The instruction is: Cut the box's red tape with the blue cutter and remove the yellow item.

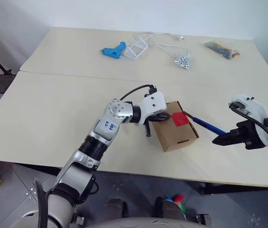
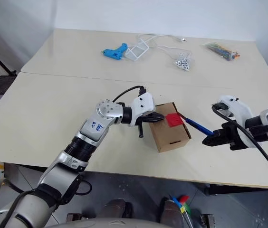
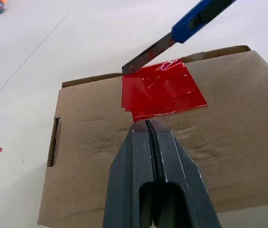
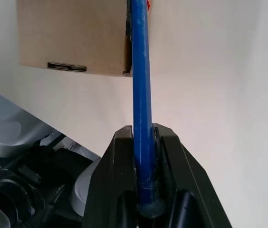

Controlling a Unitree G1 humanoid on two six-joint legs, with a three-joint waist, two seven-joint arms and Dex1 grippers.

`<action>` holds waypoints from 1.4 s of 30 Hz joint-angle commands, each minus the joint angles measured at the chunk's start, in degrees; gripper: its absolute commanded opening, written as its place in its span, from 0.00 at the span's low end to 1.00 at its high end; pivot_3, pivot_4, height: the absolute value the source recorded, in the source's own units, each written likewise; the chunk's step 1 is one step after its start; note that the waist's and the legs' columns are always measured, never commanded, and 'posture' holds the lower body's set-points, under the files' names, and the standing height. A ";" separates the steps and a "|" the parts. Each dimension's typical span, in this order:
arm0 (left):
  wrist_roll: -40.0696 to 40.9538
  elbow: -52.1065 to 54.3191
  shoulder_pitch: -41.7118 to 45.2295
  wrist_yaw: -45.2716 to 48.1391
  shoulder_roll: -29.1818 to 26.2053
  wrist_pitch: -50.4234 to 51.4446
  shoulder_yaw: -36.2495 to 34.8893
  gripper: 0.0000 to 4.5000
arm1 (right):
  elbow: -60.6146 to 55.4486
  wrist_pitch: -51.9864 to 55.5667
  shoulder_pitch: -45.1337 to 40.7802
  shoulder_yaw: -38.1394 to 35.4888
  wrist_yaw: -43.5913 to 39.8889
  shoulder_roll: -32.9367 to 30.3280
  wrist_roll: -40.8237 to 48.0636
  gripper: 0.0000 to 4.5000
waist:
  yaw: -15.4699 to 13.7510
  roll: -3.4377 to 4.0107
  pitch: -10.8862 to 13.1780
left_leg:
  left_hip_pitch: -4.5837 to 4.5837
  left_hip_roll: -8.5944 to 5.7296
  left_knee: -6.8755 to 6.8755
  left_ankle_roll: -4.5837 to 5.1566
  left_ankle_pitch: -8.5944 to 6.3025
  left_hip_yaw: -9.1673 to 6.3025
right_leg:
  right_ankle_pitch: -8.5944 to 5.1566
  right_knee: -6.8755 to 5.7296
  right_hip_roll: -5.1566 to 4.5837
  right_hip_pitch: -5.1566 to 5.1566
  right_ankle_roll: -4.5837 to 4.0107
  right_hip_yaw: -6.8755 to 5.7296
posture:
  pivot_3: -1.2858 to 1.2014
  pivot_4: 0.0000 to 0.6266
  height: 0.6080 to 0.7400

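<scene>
The brown cardboard box (image 1: pixel 177 132) lies near the table's front edge, flaps shut, with the red tape (image 1: pixel 180 118) on its top. My left gripper (image 3: pixel 147 122) is shut and empty. Its tips press on the box top right beside the tape (image 3: pixel 162 88). My right gripper (image 4: pixel 142 130) is shut on the blue cutter (image 1: pixel 206 124) to the right of the box. The cutter's metal blade (image 3: pixel 146 56) reaches in, and its tip touches the tape's far corner at the box edge. The yellow item is hidden.
At the back of the table lie a light blue pistol-shaped tool (image 1: pixel 113 51), a white wire frame (image 1: pixel 137 50) with a cable, a small cluster of beads (image 1: pixel 183 61) and a packet (image 1: pixel 222 49). The table's front edge (image 1: pixel 172 178) runs close below the box.
</scene>
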State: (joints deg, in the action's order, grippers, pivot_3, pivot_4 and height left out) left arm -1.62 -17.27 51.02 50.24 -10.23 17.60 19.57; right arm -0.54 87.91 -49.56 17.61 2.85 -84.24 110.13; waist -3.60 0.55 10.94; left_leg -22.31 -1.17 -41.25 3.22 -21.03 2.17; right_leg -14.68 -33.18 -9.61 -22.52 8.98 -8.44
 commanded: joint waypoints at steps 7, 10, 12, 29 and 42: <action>-0.86 0.67 -2.11 0.85 -0.08 1.92 2.52 0.00 | 4.99 4.59 -8.21 3.94 -3.56 4.87 -7.29 0.04 | 0.38 0.01 0.00 | -0.01 0.00 -0.01 0.00 0.00 0.02 | 0.00 -0.02 0.00 -0.01 -0.01 0.01 | 0.52 0.24 1.00; -0.89 1.03 -2.34 0.79 0.02 2.17 2.70 0.00 | 5.15 4.59 -10.67 6.31 -5.96 5.07 -9.52 0.04 | 0.46 0.01 -0.01 | 0.00 -0.01 -0.01 0.00 0.00 0.03 | 0.00 -0.03 0.00 -0.01 -0.01 0.01 | 0.52 0.24 1.00; -0.90 1.17 -2.47 0.78 0.04 2.27 2.74 0.00 | 5.21 4.59 -12.49 8.34 -7.80 4.99 -10.72 0.04 | 0.50 0.02 -0.01 | 0.00 -0.01 -0.01 0.00 0.00 0.04 | 0.00 -0.03 0.00 -0.01 -0.01 0.02 | 0.52 0.24 1.00; -1.11 1.78 -3.67 -0.42 1.11 2.87 3.21 0.00 | 10.09 4.59 -34.61 33.69 -31.07 6.63 -27.20 0.04 | 0.42 0.09 -0.04 | -0.07 -0.04 0.02 0.00 -0.02 0.01 | 0.01 -0.06 0.00 -0.15 -0.01 0.05 | 0.52 0.24 1.00; -1.72 2.01 -3.82 -0.50 1.12 5.86 4.60 0.00 | 0.05 4.59 -38.31 41.67 -42.01 1.05 -28.15 0.04 | 0.51 0.13 -0.06 | -0.07 -0.03 0.04 -0.01 -0.10 -0.02 | 0.01 -0.04 0.00 -0.17 0.00 0.03 | 0.52 0.24 1.00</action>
State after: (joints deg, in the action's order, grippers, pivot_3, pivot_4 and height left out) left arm -1.66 -13.66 49.03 48.82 -9.32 21.12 20.29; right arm 1.52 92.34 -86.46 59.69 -37.27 -82.26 80.27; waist -3.09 0.68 10.88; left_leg -22.38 -1.19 -41.21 3.20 -21.12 2.15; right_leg -14.68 -33.22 -9.62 -22.69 8.98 -8.41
